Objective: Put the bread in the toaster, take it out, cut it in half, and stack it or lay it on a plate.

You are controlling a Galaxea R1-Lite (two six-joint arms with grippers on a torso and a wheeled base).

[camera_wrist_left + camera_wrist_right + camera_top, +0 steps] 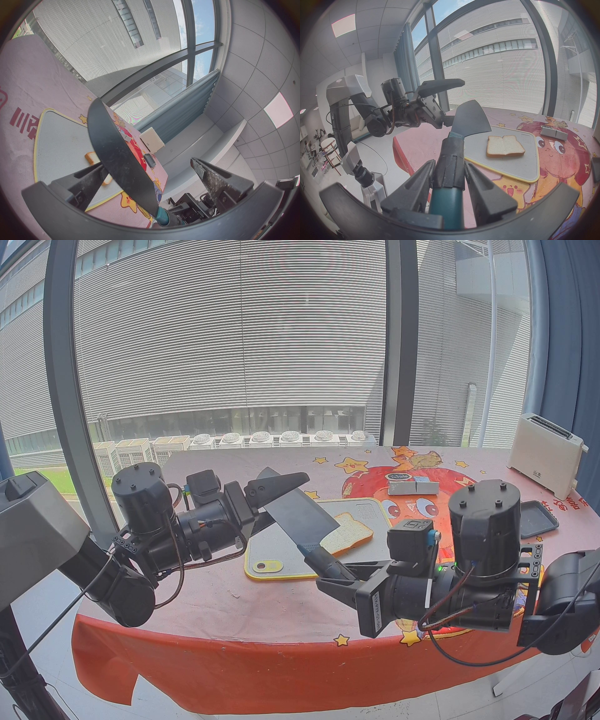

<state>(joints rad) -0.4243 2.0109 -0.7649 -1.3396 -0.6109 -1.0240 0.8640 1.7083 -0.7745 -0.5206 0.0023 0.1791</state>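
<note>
A slice of bread lies flat on the grey, yellow-edged cutting board. My right gripper is shut on the handle of a dark knife, which is held above the board's left part with its blade pointing up and away. My left gripper is open, with the knife blade standing between its fingers, near one of them. The white toaster stands at the table's far right. A dark flat plate lies in front of it.
A small grey block sits behind the board on the printed cloth. The table's front edge runs close under both arms. A window wall stands right behind the table.
</note>
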